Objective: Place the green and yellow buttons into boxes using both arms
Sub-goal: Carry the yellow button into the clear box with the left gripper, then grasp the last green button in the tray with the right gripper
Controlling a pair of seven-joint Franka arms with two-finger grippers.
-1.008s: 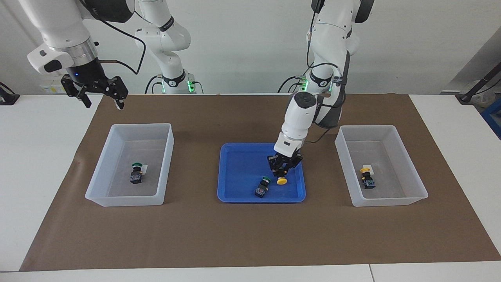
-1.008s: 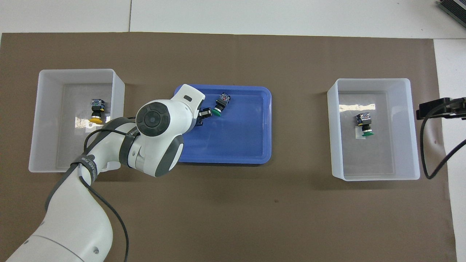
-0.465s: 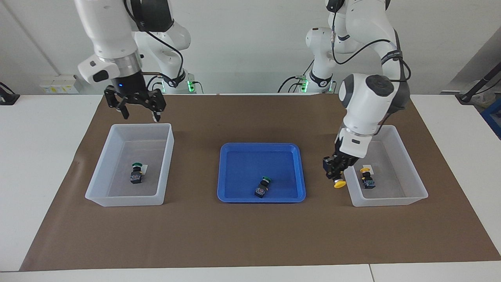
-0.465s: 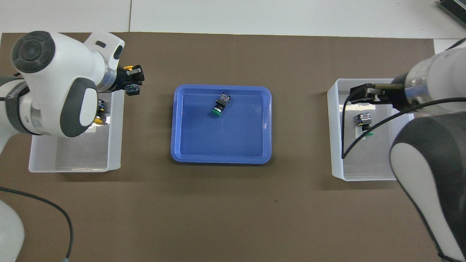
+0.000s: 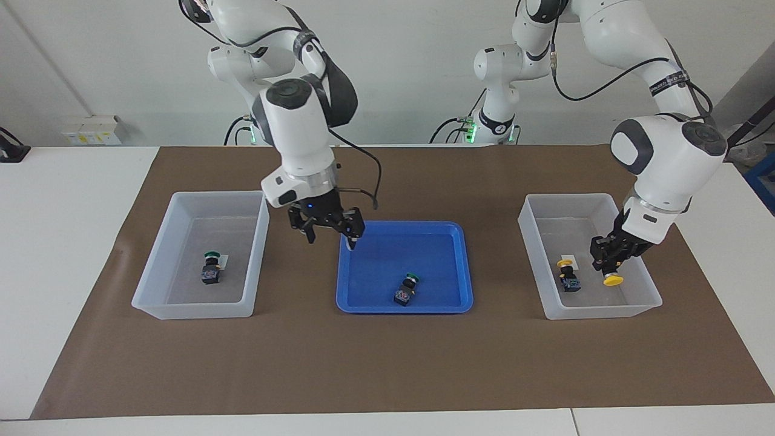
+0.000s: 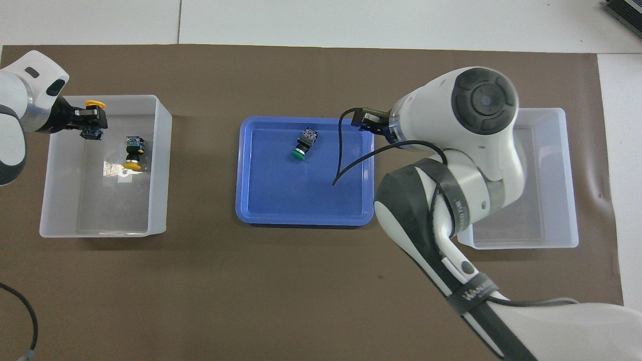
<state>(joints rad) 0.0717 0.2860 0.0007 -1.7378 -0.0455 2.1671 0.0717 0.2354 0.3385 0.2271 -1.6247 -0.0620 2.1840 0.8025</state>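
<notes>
Green box (image 5: 181, 306): frame left, one green button (image 5: 211, 267) inside.
Right gripper (image 5: 327, 229): open, empty, newly swung over the blue tray's (image 5: 451, 306) upper-left corner.
Remaining green button (image 5: 407, 288): tray, centre; likely next.
Left gripper (image 5: 612, 267): frame right, clamping the yellow button (image 5: 613, 280), carried from tray into the yellow box (image 5: 605, 310); release pending.

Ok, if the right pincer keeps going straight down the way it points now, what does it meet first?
Most likely the blue tray, near its corner toward the right arm's end. The right pincer hangs open there, tips down. The green button lies off that line, though depth is hard to judge.
</notes>
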